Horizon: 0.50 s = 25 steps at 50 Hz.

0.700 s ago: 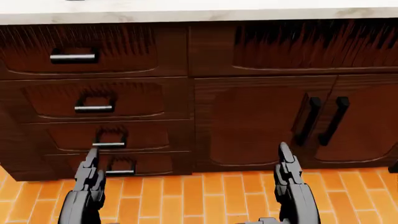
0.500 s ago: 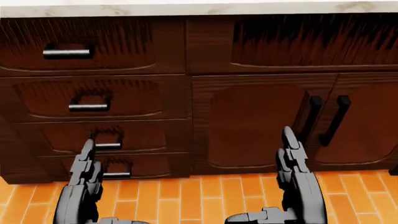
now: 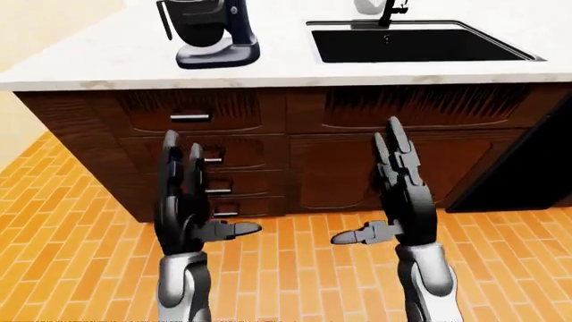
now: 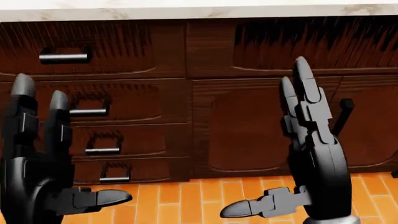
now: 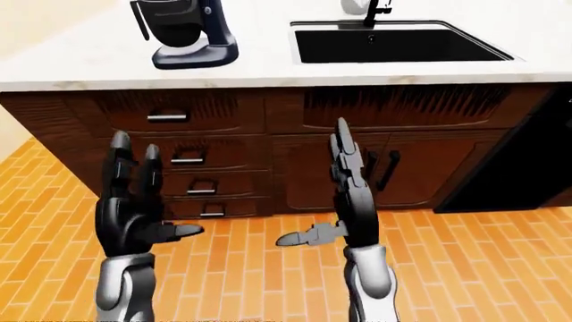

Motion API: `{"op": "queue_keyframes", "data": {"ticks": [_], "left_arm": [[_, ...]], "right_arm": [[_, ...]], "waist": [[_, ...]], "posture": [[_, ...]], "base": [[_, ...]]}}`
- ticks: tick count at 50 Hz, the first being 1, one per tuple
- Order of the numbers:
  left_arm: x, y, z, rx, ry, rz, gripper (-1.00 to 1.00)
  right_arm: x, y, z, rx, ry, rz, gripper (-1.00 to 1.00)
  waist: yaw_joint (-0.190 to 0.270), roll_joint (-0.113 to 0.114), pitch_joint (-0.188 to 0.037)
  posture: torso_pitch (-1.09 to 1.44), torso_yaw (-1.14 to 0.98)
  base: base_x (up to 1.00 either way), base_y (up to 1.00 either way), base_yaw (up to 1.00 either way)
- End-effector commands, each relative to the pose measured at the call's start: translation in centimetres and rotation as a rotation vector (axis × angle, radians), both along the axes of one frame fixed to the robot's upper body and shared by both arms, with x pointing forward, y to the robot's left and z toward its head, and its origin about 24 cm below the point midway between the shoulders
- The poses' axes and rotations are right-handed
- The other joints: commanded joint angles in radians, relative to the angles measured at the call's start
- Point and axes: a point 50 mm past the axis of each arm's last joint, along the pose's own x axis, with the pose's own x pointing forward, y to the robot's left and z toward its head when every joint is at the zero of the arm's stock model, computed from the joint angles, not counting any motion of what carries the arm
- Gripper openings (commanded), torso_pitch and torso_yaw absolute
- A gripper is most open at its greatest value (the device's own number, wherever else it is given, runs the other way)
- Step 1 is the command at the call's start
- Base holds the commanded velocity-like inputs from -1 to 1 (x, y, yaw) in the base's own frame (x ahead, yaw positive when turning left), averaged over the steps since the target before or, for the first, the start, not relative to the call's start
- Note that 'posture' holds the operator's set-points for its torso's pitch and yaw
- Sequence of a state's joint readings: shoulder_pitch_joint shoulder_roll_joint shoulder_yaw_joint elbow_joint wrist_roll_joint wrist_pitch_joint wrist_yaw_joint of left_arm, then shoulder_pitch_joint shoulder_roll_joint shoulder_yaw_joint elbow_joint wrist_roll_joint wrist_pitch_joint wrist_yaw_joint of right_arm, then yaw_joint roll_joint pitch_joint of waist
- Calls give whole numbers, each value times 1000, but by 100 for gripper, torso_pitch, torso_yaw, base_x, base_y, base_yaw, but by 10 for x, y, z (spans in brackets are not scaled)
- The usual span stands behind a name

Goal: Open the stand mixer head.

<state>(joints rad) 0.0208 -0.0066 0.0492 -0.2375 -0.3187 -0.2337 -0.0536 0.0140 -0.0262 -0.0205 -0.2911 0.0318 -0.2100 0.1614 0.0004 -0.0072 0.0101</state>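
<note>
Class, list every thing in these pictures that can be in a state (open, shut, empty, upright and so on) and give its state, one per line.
Stand mixer: upright on the counter; its head is cut off, so open or shut cannot be told.
Sink: empty where visible.
Drawers: all shut.
Cabinet doors: shut.
Left hand: open, holding nothing.
Right hand: open, holding nothing.

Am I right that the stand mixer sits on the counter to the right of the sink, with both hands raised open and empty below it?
Not quite: the stand mixer sits left of the sink, as the left-eye view shows. The left hand and right hand are indeed raised, open and empty.
</note>
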Motion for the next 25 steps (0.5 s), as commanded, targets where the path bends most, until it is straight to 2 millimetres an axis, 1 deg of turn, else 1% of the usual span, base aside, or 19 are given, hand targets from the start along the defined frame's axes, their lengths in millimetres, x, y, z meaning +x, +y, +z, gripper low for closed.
{"op": "queue_keyframes", "data": {"ticks": [1, 2, 4, 7, 10, 11, 15, 20, 25], "left_arm": [[-3, 2, 41, -52, -144, -9, 100], [-5, 2, 55, -67, -180, -12, 100], [-11, 5, 78, -109, -227, -17, 100], [-17, 8, 101, -154, -274, -23, 100], [-20, 10, 110, -177, -296, -19, 100], [-22, 11, 113, -189, -300, -25, 100], [-29, 10, 126, -208, -330, -43, 100], [-29, 11, 127, -213, -332, -41, 100], [-30, 11, 128, -215, -332, -44, 100]], "right_arm": [[-2, 3, 37, 45, -78, 37, 100], [-4, 4, 55, 59, -112, 52, 100], [-9, 8, 81, 79, -158, 82, 100], [-20, 12, 108, 103, -213, 118, 100], [-26, 15, 122, 119, -238, 146, 100], [-27, 17, 125, 117, -245, 152, 100], [-30, 22, 127, 117, -249, 180, 100], [-30, 21, 127, 114, -251, 181, 100], [-30, 21, 126, 113, -248, 183, 100]], "waist": [[2, 1, -24], [1, 1, -23], [1, 0, -22], [1, 2, -13], [3, 4, -10], [3, 5, -11], [2, 8, -9], [3, 9, 2], [3, 12, 5]], "posture": [[0, 0], [0, 0], [0, 0], [0, 0], [0, 0], [0, 0], [0, 0], [0, 0], [0, 0]], "base": [[0, 0, 0], [0, 0, 0], [0, 0, 0], [0, 0, 0], [0, 0, 0], [0, 0, 0], [0, 0, 0], [0, 0, 0], [0, 0, 0]]}}
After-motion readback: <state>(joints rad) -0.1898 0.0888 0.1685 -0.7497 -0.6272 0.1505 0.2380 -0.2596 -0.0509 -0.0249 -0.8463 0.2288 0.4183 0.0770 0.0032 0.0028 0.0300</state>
